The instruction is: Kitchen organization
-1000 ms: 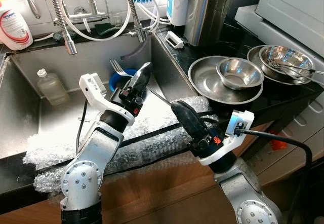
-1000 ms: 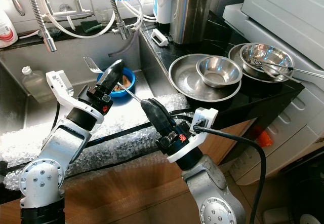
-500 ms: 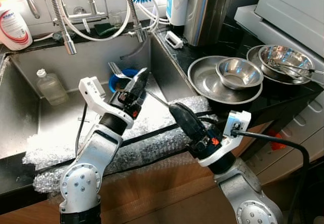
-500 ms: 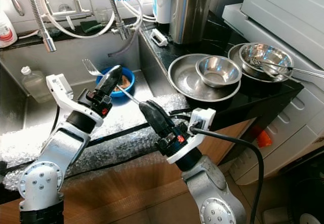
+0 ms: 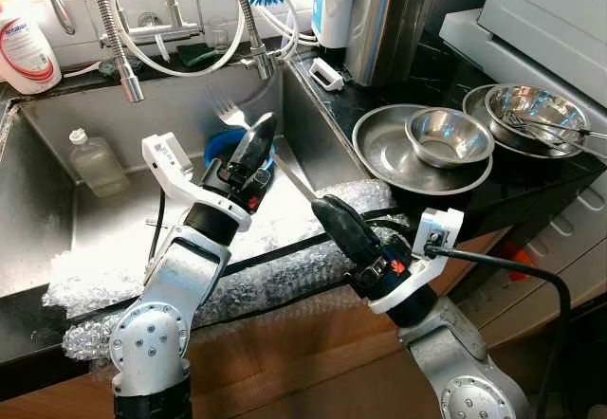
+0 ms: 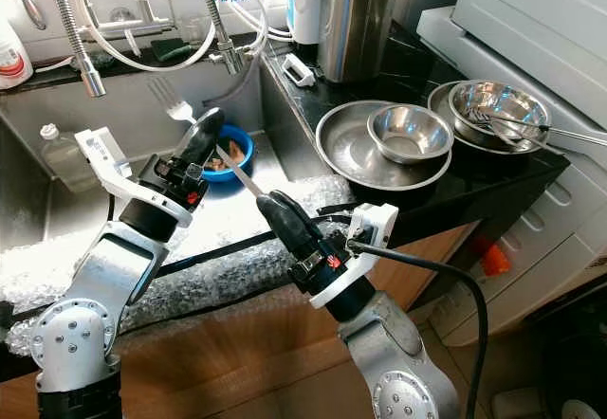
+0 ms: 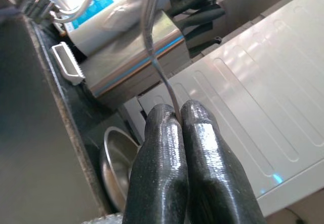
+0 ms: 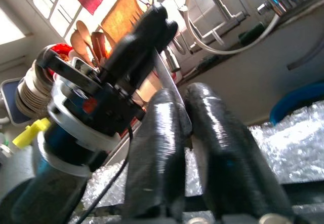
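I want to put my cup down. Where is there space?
Bare patches: the sink floor between the clear bottle and blue bowl, and the big steel plate's rim beside its bowl. Crowded: the bubble wrap under both tools holding the fork.

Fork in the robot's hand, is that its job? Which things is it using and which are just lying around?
Being used:
fork
left gripper, shut on the fork
right gripper, at the handle's end

Just lying about:
blue bowl
plastic bottle
steel bowls
soap bottle
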`<state>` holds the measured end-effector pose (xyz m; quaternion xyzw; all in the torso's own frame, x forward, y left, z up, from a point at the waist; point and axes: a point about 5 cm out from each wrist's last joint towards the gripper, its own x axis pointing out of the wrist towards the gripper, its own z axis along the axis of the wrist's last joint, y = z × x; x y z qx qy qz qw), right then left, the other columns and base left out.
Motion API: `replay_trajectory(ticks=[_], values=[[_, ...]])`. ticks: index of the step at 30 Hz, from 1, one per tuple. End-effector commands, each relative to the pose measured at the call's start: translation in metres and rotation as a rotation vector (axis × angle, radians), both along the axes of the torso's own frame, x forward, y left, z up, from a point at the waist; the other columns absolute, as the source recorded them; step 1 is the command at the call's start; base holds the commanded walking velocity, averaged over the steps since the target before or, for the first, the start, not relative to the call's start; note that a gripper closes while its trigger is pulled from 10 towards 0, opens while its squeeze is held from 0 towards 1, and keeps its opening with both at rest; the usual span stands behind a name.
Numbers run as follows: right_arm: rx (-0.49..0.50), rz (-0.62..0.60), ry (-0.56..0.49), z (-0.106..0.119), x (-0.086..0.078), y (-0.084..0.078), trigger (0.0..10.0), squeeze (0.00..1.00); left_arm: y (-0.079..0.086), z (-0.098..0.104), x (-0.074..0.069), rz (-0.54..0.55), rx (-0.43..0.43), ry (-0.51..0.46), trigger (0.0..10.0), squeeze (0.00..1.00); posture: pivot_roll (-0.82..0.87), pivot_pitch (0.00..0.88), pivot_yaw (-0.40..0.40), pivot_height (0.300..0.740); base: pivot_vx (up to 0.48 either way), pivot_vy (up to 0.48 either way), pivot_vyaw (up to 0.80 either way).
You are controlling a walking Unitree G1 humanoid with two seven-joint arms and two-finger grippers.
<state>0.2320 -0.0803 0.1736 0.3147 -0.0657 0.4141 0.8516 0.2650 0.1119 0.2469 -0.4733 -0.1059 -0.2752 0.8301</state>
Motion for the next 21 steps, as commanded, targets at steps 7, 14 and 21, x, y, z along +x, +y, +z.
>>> replay_trajectory(ticks=[7,14,21], values=[[-0.004,-0.019,-0.039,0.006,0.001,-0.001,10.0,1.00,0.028,0.009,0.009,0.160,-0.046,0.004,0.0,0.00,0.00,0.127,-0.010,0.740,0.000,0.000,0.00],[-0.017,-0.030,-0.038,0.005,0.001,-0.002,10.0,1.00,0.055,0.020,0.017,0.367,-0.052,0.004,0.0,0.00,0.00,0.126,-0.010,0.740,0.000,0.000,0.00],[-0.052,-0.062,-0.046,0.005,0.004,-0.002,10.0,0.00,0.083,0.036,0.019,0.707,0.127,-0.062,1.6,0.00,0.00,0.125,-0.010,0.740,0.000,0.000,0.00]])
